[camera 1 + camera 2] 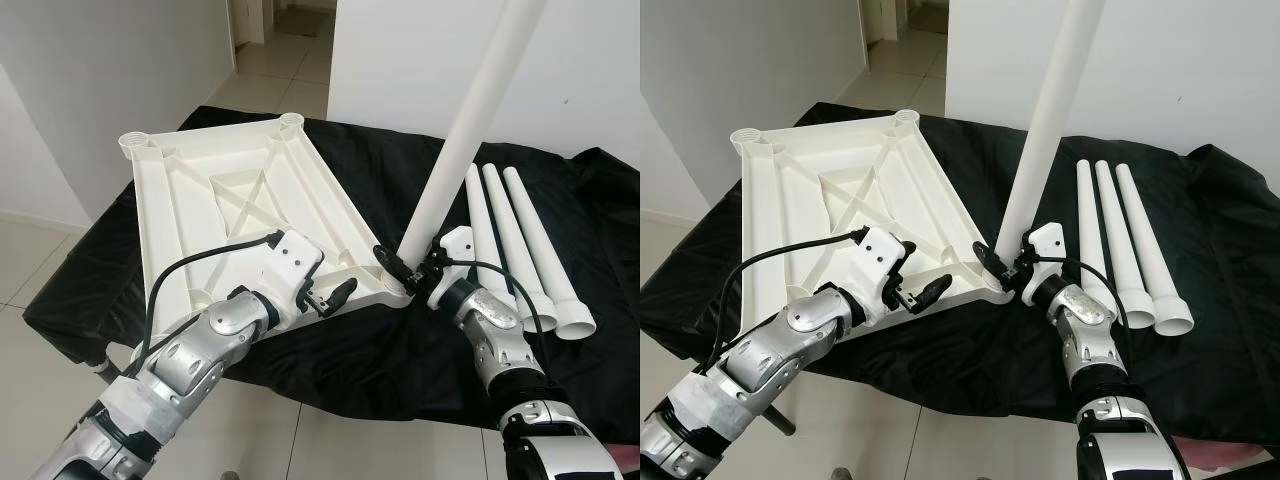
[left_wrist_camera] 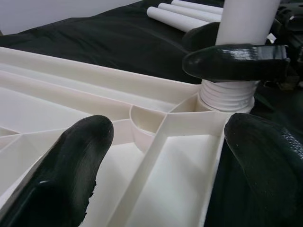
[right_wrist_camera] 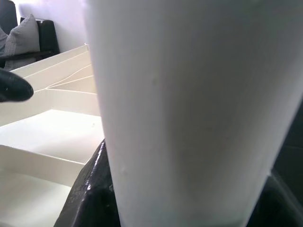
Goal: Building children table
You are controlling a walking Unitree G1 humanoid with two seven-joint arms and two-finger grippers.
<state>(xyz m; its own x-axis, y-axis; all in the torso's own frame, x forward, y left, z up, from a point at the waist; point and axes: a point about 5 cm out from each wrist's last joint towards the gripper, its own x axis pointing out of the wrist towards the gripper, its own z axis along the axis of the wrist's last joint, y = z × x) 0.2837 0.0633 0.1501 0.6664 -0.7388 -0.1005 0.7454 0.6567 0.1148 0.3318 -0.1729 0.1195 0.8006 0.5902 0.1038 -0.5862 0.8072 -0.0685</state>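
The white table top (image 1: 230, 190) lies upside down on the black cloth, ribs facing up. A white leg (image 1: 465, 130) stands tilted in the near right corner socket, its threaded end (image 2: 227, 94) seated there. My right gripper (image 1: 405, 268) is shut on the leg just above the socket; the leg (image 3: 189, 109) is close up in the right wrist view. My left gripper (image 1: 330, 297) is open at the top's near edge, its fingers (image 2: 71, 165) spread over the ribbed corner compartment without pinching it.
Three spare white legs (image 1: 515, 240) lie side by side on the black cloth (image 1: 350, 360) to the right of the standing leg. The cloth's front edge drops to a tiled floor (image 1: 40, 270). White walls stand behind and to the left.
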